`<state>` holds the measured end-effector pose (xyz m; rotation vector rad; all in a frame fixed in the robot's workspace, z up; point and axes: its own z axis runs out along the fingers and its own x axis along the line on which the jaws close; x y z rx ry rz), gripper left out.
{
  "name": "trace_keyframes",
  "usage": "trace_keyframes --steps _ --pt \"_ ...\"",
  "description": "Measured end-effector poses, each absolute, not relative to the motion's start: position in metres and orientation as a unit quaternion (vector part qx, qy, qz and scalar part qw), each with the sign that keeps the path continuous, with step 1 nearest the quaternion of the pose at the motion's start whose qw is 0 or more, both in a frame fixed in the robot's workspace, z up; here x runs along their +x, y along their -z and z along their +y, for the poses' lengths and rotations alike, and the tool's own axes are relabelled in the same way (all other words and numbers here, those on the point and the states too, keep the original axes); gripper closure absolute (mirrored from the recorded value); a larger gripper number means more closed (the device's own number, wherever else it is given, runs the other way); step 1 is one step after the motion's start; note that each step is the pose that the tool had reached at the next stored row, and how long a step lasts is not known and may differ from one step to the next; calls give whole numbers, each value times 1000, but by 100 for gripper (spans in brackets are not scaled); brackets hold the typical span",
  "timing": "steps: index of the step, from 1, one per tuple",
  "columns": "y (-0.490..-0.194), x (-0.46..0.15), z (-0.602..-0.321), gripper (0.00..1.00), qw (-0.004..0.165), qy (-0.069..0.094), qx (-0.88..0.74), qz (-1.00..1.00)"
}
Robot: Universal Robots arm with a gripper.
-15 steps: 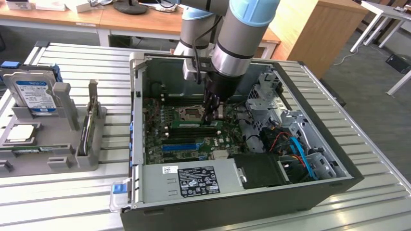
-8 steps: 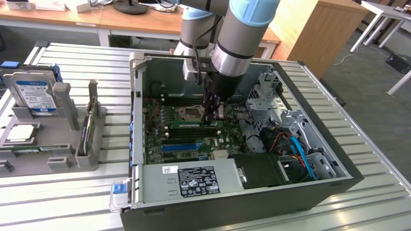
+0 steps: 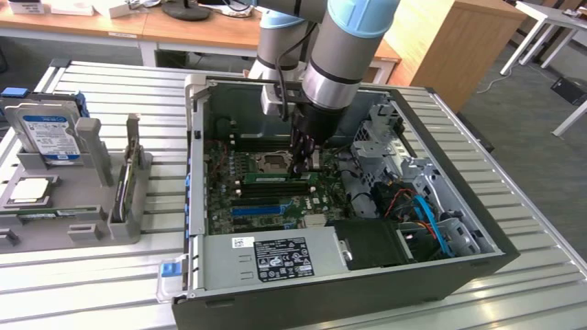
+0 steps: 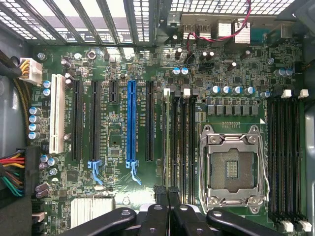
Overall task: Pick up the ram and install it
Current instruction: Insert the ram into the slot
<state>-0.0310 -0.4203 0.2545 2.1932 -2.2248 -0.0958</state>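
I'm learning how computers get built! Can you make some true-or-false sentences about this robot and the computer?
1. The gripper is inside the computer case. True.
2. The ram lies outside the case. False: it stands in a slot on the motherboard, right under the gripper.
3. One long slot on the motherboard is blue. True.
4. A fan covers the square socket. False: the socket is bare.

Lab: open PC case on slatted bench, wood desks.
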Motion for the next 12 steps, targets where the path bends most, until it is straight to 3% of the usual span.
trace_keyframes --steps 12 --pt "-254 -31 -420 88 8 31 702 -712"
